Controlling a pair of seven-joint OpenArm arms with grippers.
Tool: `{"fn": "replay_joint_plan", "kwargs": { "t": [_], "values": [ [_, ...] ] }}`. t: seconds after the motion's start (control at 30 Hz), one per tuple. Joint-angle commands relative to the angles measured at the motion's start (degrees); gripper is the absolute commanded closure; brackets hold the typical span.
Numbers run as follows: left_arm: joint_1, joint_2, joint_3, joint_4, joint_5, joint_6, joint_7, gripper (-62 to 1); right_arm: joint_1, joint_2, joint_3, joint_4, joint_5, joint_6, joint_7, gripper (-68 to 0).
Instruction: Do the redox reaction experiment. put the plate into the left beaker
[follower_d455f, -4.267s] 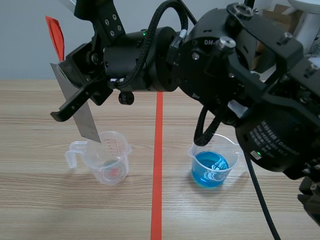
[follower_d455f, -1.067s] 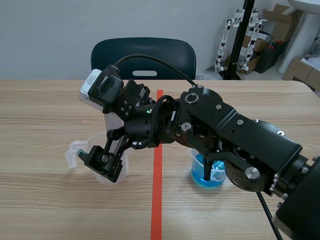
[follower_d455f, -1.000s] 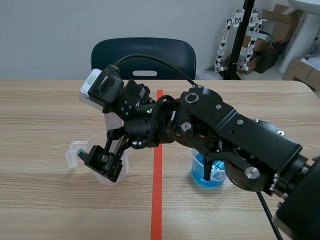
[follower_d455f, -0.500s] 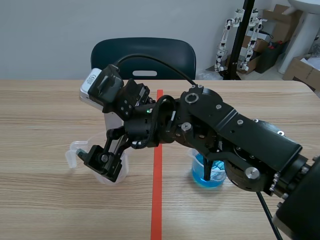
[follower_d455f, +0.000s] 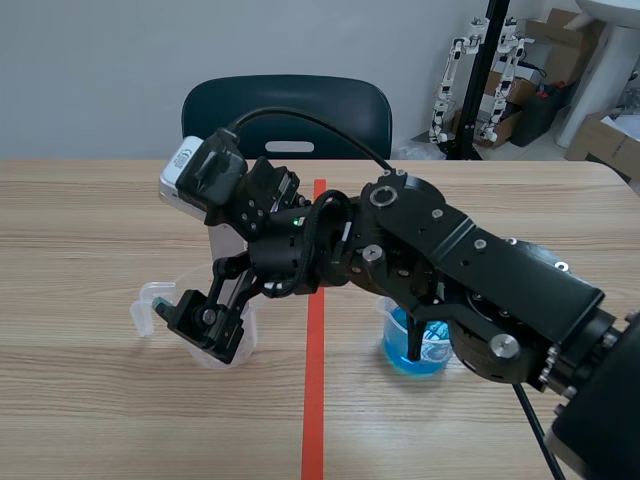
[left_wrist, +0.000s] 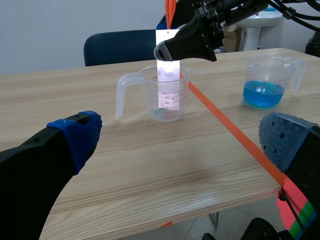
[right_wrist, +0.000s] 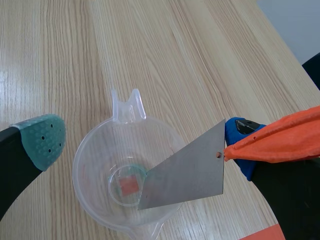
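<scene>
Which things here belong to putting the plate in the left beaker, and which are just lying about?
Part of the job:
metal plate, orange tag on top
clear left beaker, holding the plate's lower end
right gripper, open around them

Lying about:
beaker of blue liquid
dark chair
cardboard boxes

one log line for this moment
right gripper: open, over left beaker | plate: standing in left beaker | left gripper: open, empty
</scene>
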Motion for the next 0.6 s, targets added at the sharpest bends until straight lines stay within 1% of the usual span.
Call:
{"fn": "replay_joint_plan", "kwargs": {
  "t": [0.0,0.57],
  "values": [
    [0.5,0.1,-0.2,0.8,0.1,-0.1,-2.6,-62.3,0.9,-0.3,0.0,0.7,0.8,-0.2,0.9,-67.9],
    [0.5,0.1,-0.2,0.8,0.1,-0.1,-2.6,-62.3,0.9,-0.3,0.0,0.7,0.4,-0.2,0.9,-67.9]
  ]
}}
